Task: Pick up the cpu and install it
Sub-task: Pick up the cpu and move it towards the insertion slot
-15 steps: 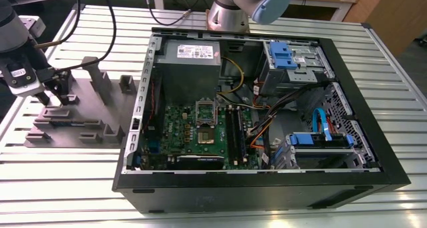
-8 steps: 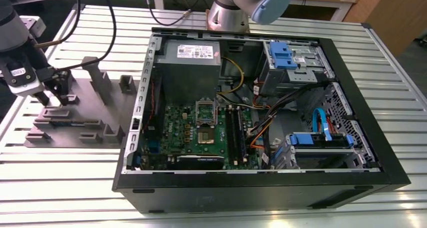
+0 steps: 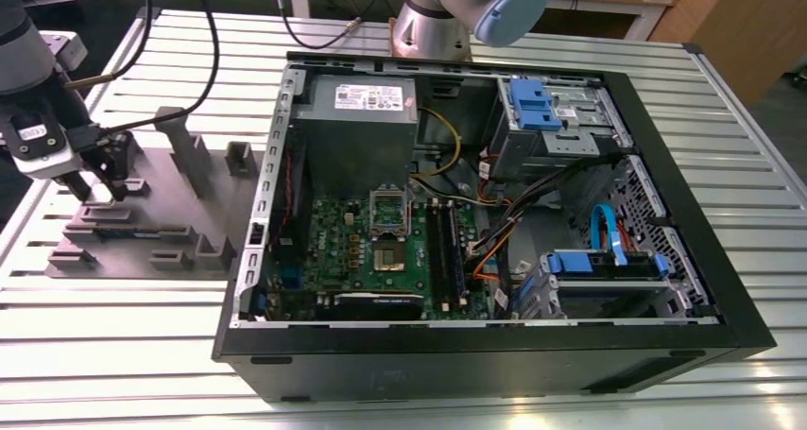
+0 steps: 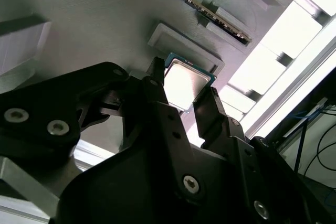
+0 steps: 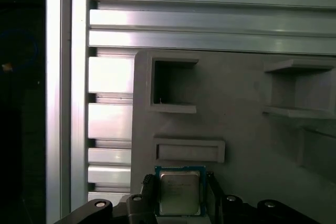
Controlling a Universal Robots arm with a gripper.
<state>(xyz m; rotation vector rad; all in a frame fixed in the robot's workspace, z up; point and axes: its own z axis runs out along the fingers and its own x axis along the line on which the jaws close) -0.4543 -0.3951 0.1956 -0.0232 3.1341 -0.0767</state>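
Observation:
The cpu (image 4: 185,81), a small square chip with a silvery top and thin blue-green rim, sits between my gripper's two black fingers (image 4: 157,85) in both wrist views. The gripper (image 4: 184,85) is shut on the cpu (image 5: 179,191) by two opposite edges, just over the grey fixture block (image 5: 236,124) and beside a shallow rectangular pocket (image 5: 189,150). In the exterior view the gripper (image 3: 101,192) hangs over that block (image 3: 139,232) at the exterior view's left, outside the open computer case (image 3: 492,203). The green motherboard (image 3: 378,260) lies inside the case.
The fixture block carries raised posts (image 3: 189,156) and slots around the gripper. The case's metal side wall (image 3: 271,184) stands between the block and the motherboard. Inside are a grey power supply (image 3: 363,104), blue drive bays (image 3: 549,109), cables (image 3: 505,232) and memory sticks (image 3: 444,241).

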